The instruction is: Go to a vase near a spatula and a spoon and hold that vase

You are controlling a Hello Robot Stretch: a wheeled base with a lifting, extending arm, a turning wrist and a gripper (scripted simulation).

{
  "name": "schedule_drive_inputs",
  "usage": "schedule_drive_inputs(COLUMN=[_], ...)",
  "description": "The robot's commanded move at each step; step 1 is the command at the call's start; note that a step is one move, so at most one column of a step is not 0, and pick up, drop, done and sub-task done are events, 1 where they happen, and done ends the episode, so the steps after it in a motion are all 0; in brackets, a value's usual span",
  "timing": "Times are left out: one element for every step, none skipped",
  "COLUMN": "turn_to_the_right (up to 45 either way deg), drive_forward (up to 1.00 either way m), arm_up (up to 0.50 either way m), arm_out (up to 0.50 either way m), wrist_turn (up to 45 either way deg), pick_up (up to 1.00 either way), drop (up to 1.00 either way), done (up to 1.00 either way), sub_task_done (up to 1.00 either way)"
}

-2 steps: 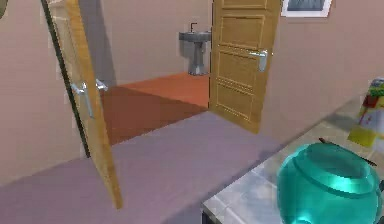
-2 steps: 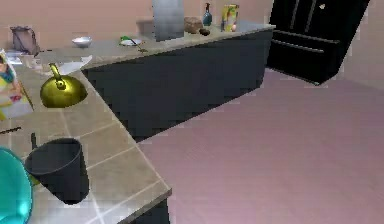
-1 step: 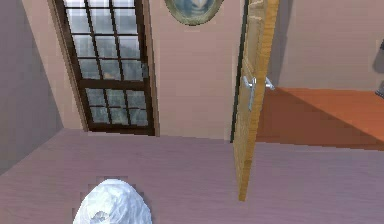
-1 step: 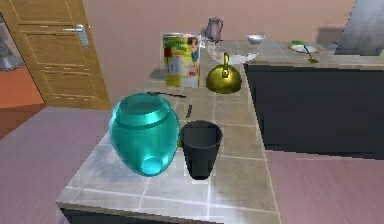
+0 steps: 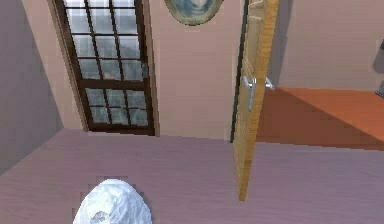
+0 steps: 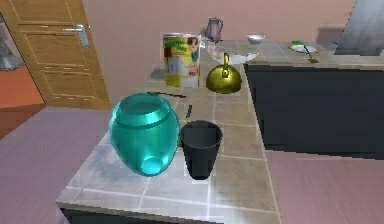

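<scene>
One teal vase stands on a tiled counter, just beside a black cup; farther along sit a yellow kettle and a printed box, its lettering too small to read. The gripper's state cannot be told.

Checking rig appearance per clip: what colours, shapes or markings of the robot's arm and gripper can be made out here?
None can be made out. Just right of middle at the arm side view's bottom edge lies tiled countertop, with a teal vase and black cup.
</scene>
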Motion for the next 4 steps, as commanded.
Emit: schedule_drive_inputs(turn_to_the_right=[0.0,0.0,0.0,0.0], drive_forward=[0.00,0.00,0.00,0.00], arm_up=[0.38,0.00,0.00,0.00], arm_out=[0.00,0.06,0.00,0.00], wrist_turn=[0.0,0.0,45.0,45.0], pick_up=[0.00,0.00,0.00,0.00], drop=[0.00,0.00,0.00,0.00], done=[0.00,0.00,0.00,0.00], sub_task_done=[0.00,0.00,0.00,0.00])
